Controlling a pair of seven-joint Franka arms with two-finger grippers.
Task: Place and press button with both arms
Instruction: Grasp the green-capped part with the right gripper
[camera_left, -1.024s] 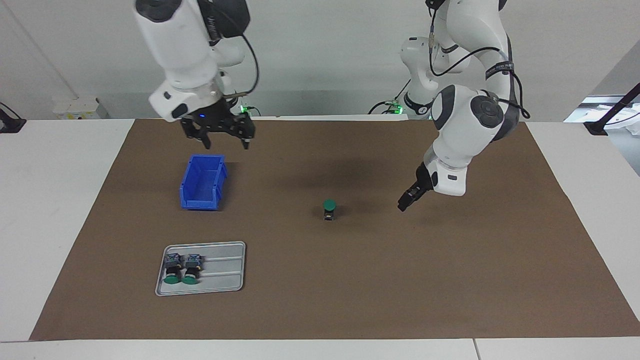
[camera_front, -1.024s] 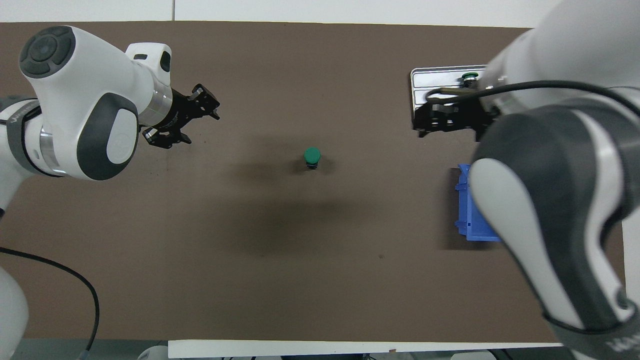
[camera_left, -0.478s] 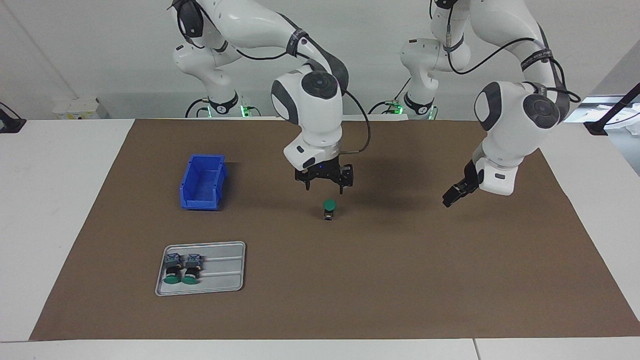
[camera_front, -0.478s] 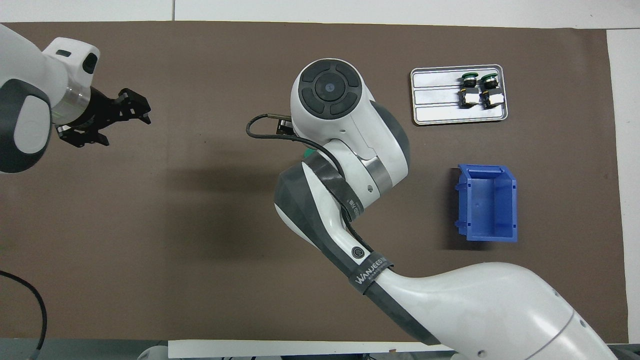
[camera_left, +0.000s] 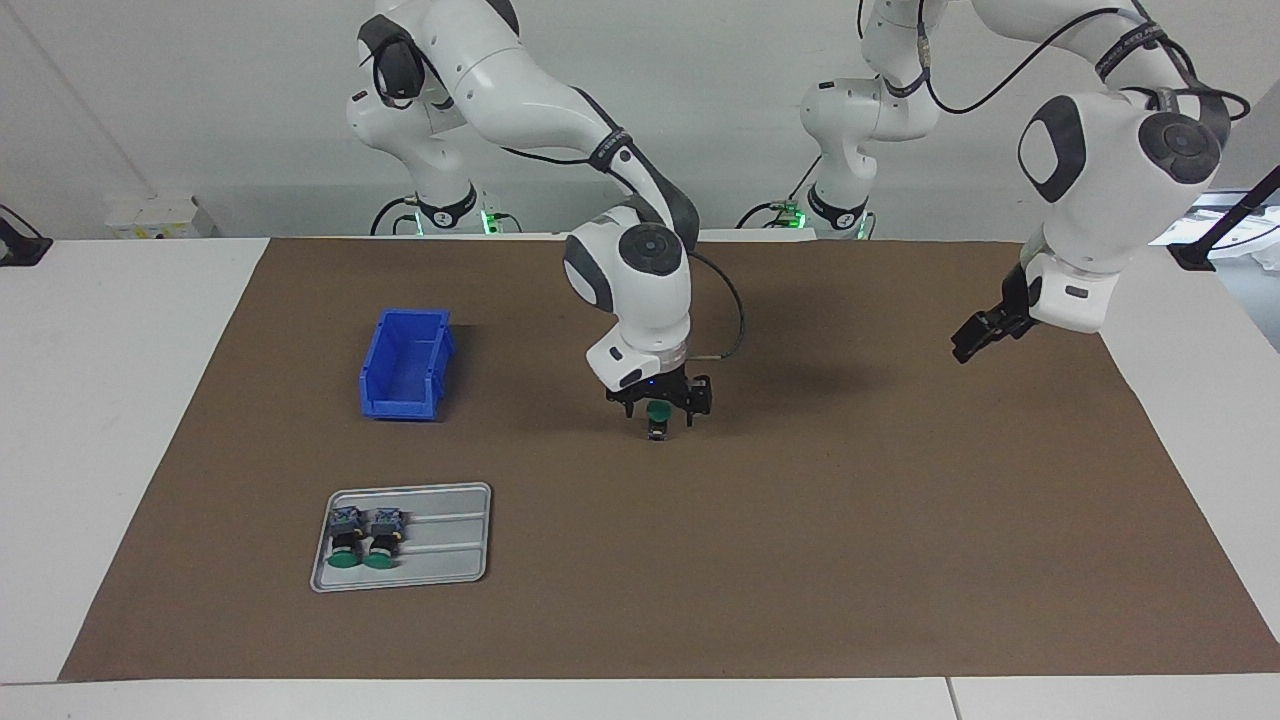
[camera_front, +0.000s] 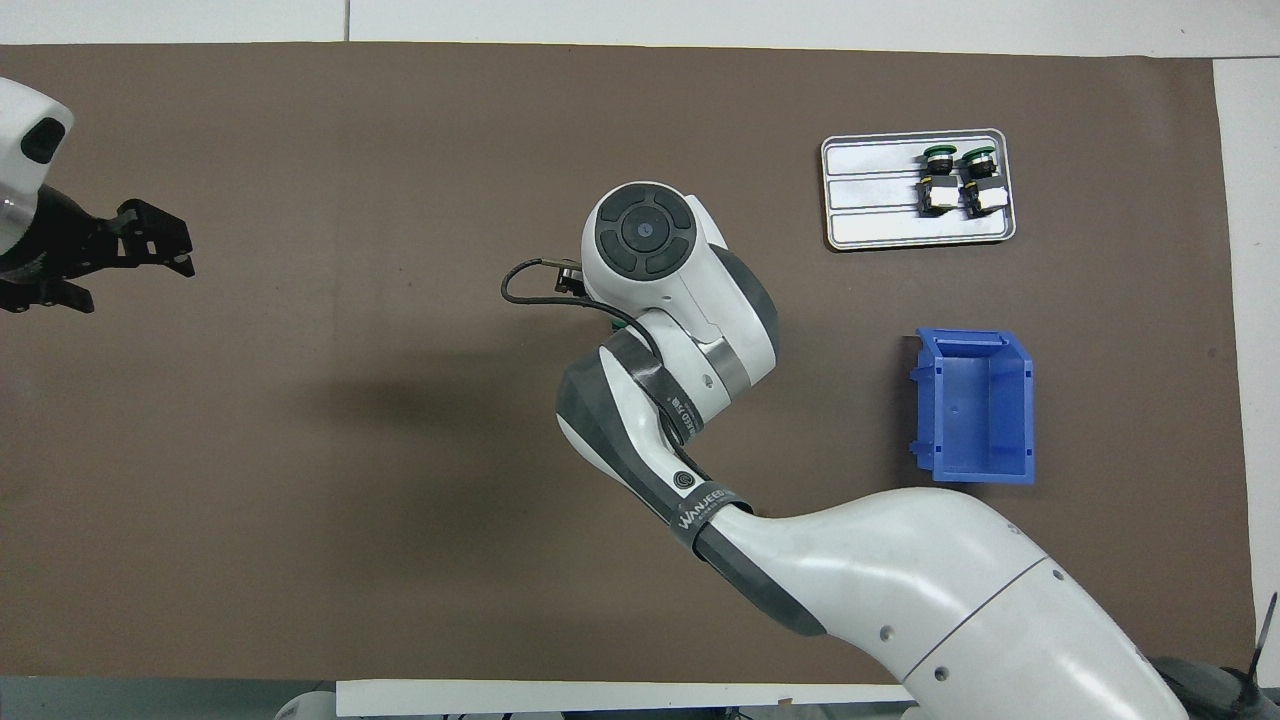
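At the middle of the brown mat (camera_left: 900, 560), the right gripper (camera_left: 659, 405), fingers spread, straddles the upright button (camera_left: 657, 414) and could topple it by closing off-centre, while the left gripper (camera_left: 975, 336) moves away, spread over the mat's edge at the left arm's end.

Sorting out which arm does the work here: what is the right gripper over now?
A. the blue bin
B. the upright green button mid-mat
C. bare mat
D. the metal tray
B: the right gripper is down around the upright green button, fingers open on either side of its cap.
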